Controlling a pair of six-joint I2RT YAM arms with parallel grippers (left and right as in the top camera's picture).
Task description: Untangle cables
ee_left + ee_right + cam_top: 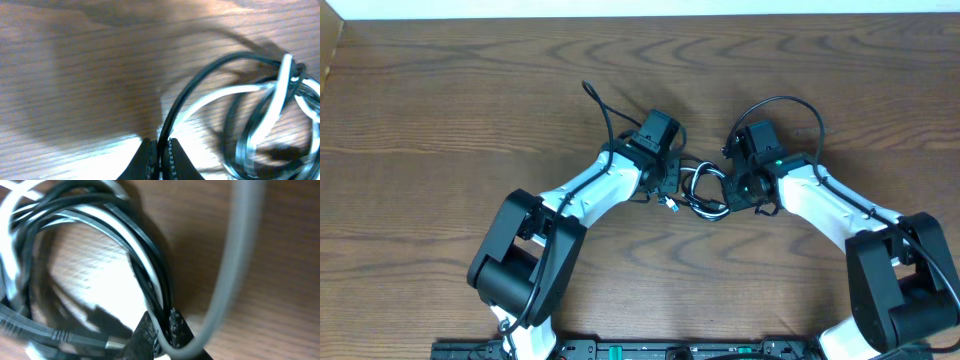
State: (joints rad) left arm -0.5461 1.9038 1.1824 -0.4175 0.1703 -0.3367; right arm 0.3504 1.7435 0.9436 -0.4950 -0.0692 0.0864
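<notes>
The black cable (705, 185) and the white cable (692, 200) lie tangled in loops on the wooden table (440, 110) between my two grippers. My left gripper (670, 172) is shut on the black cable; in the left wrist view the jaws (160, 150) pinch the black cable (200, 80), and the white cable (235, 92) loops just beyond. My right gripper (732, 188) is shut on the tangle; in the right wrist view the jaws (161, 327) clamp black strands (150, 255) and a white strand (107, 225). A plug end (107, 342) shows at lower left.
A blurred grey cord (235, 265) arcs in front of the right wrist camera. The arm wires rise behind each gripper, the left arm's (600, 105) and the right arm's (785, 102). The table's far edge (640, 17) meets a white wall.
</notes>
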